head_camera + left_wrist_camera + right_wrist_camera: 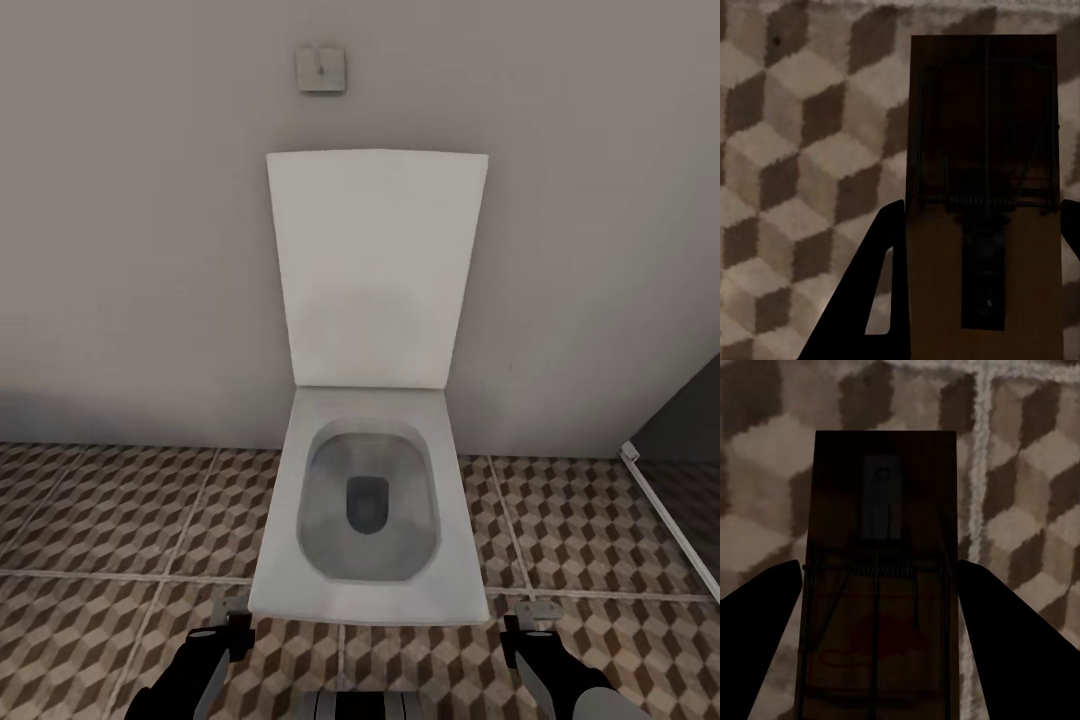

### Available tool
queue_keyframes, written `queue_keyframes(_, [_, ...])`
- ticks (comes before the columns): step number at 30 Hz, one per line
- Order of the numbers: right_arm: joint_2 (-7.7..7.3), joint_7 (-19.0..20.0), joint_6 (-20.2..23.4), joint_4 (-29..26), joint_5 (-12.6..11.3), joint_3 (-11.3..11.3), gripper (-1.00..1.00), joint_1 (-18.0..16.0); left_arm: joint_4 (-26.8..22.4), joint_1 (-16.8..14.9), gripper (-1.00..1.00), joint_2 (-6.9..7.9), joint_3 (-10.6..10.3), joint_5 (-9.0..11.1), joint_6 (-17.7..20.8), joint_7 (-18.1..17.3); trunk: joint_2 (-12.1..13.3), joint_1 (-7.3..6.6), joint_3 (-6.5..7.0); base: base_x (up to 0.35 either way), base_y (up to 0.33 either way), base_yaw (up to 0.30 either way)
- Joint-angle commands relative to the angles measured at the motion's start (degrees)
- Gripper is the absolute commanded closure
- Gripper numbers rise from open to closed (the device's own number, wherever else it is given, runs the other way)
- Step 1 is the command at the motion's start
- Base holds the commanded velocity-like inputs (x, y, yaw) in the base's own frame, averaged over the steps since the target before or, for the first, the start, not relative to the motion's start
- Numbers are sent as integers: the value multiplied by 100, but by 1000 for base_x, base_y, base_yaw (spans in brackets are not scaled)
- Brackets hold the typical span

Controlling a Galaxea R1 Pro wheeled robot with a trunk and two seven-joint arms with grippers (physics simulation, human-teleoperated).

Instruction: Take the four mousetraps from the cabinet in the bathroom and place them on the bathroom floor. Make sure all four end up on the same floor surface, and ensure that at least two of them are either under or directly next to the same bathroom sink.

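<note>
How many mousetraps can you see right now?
2. One mousetrap sits between the left gripper's fingers, and the other mousetrap sits between the right gripper's fingers, both above the patterned floor. Others may be elsewhere.

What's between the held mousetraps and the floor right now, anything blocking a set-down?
Nothing visible. Each wrist view shows a mousetrap between the gripper's fingers with only bare patterned bathroom floor behind it. In the head view the toilet stands straight ahead between the left gripper and right gripper. The sink isn't in sight.
</note>
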Motion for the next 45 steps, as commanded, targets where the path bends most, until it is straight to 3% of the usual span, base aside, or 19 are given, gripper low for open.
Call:
queue_keyframes(1, [4, -3, 39, -12, 57, -38, 100, 0, -11, -2, 100, -6, 29, -66, 31, -7, -2, -1, -4, 0, 0, 0])
queue_keyframes(26, [33, -131, -41, -47, 73, -51, 100, 6, -135, -2, 100, 28, 42, -66, 11, -21, -2, -1, -4, 0, 0, -1])
queue_keyframes(45, [38, -486, -100, -48, 57, -65, 100, 2, -136, -1, 100, 31, 37, -66, 13, -14, -2, -1, -4, 0, 0, -108])
